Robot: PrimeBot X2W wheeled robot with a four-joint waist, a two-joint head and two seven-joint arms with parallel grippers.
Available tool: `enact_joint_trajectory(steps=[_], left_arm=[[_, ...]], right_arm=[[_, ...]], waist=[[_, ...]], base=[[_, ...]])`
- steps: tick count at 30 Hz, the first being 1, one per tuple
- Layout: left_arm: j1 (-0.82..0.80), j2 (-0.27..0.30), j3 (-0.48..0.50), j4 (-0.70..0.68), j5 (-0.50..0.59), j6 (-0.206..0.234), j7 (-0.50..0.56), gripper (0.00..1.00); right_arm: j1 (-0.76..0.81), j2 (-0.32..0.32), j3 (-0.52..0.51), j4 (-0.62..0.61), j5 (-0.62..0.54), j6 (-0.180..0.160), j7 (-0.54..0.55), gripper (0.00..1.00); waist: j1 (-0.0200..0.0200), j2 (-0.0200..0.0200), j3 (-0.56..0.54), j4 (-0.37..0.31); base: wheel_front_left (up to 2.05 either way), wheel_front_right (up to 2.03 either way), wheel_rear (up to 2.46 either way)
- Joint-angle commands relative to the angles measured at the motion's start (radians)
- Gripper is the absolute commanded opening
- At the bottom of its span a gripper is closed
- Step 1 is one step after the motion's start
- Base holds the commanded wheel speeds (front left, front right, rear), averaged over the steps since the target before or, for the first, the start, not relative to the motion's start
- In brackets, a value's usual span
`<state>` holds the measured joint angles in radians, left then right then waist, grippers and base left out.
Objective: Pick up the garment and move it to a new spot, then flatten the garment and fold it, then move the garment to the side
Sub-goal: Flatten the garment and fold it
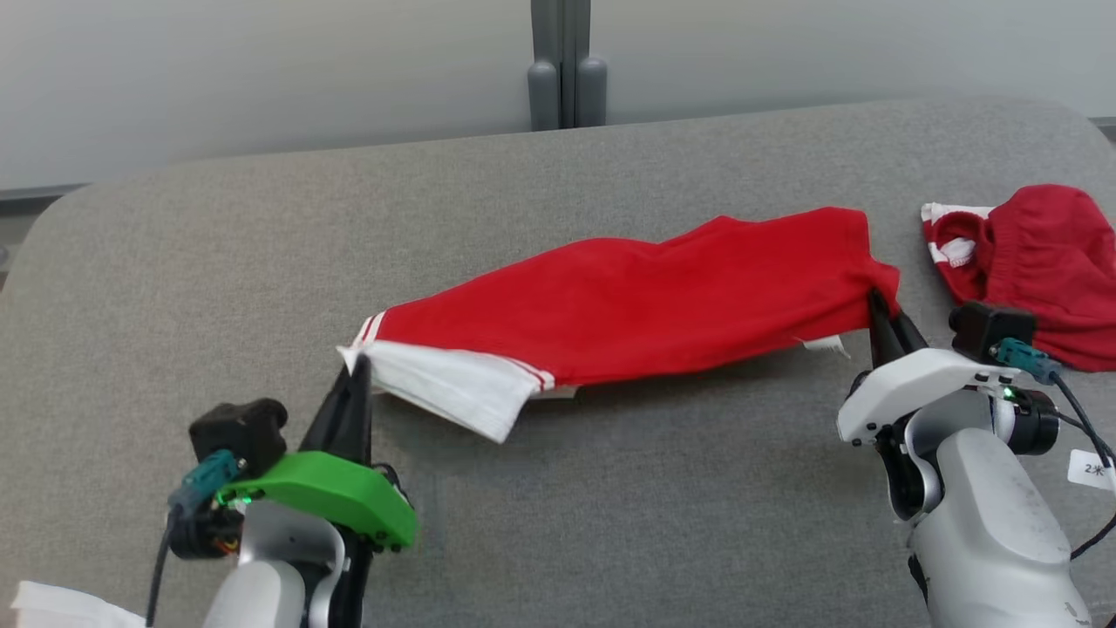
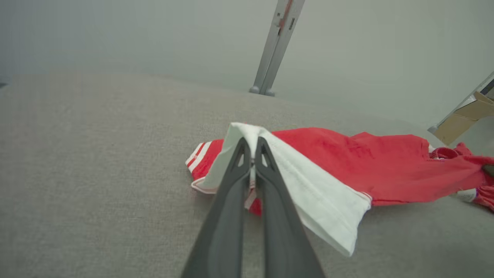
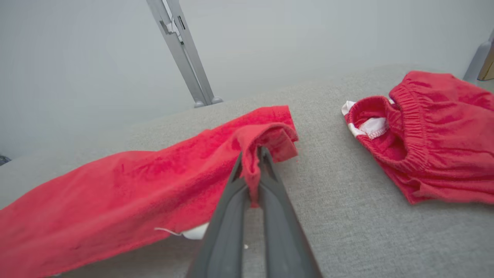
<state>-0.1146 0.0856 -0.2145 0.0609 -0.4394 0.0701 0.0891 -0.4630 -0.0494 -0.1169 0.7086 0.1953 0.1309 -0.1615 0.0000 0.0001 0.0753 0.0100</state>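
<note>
**Red garment (image 1: 645, 296) pinched at both ends**

The left gripper (image 1: 356, 366) was pressed together on its white, folded corner; the right gripper (image 1: 874, 301) was clamped on a bunched red hem. Between them the soft cloth was stretched long over the grey woven surface (image 1: 610, 488). Farther right, a crumpled red heap (image 1: 1046, 253) with an elastic waistband was seen.

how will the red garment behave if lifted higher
Probably floppy: on the red garment the white panel droops beside the left gripper and cloth bunches at the right gripper. Likely light, since two fingertip pinches hold its ends up. Soft cloth should hardly slip from shut jaws.
</note>
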Motion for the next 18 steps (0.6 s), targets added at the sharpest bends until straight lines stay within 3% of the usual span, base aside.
enact_joint_trajectory(steps=[1, 5, 8, 15, 18], left_arm=[[-0.023, 0.017, 0.009, -0.032, 0.000, -0.003, -0.009, 0.00], [-0.058, 0.035, 0.029, -0.164, 0.002, -0.003, -0.015, 0.00], [-0.095, 0.047, 0.054, -0.291, -0.010, 0.003, -0.011, 0.00], [-0.210, 0.098, 0.086, -0.586, 0.036, 0.013, 0.030, 0.00], [-0.265, 0.120, 0.101, -0.678, 0.055, 0.017, 0.054, 0.00]], right_arm=[[0.026, -0.002, 0.012, -0.037, 0.018, 0.000, -0.010, 0.00], [0.081, -0.003, 0.043, -0.233, 0.063, 0.000, -0.002, 0.00], [0.138, -0.003, 0.034, -0.446, 0.092, 0.000, 0.029, 0.00], [0.254, -0.002, 0.009, -0.968, 0.104, 0.000, 0.177, 0.00], [0.285, -0.002, -0.004, -1.134, 0.094, 0.000, 0.235, 0.00]], waist=[[0.0000, -0.0001, -0.042, -0.018], [0.0000, -0.0001, -0.088, -0.038], [0.0000, -0.0001, -0.108, -0.054], [0.0000, -0.0001, -0.136, -0.092], [0.0000, -0.0001, -0.138, -0.108]], base=[[0.00, 0.00, 0.00], [0.00, 0.00, 0.00], [0.00, 0.00, 0.00], [0.00, 0.00, 0.00], [0.00, 0.00, 0.00]])
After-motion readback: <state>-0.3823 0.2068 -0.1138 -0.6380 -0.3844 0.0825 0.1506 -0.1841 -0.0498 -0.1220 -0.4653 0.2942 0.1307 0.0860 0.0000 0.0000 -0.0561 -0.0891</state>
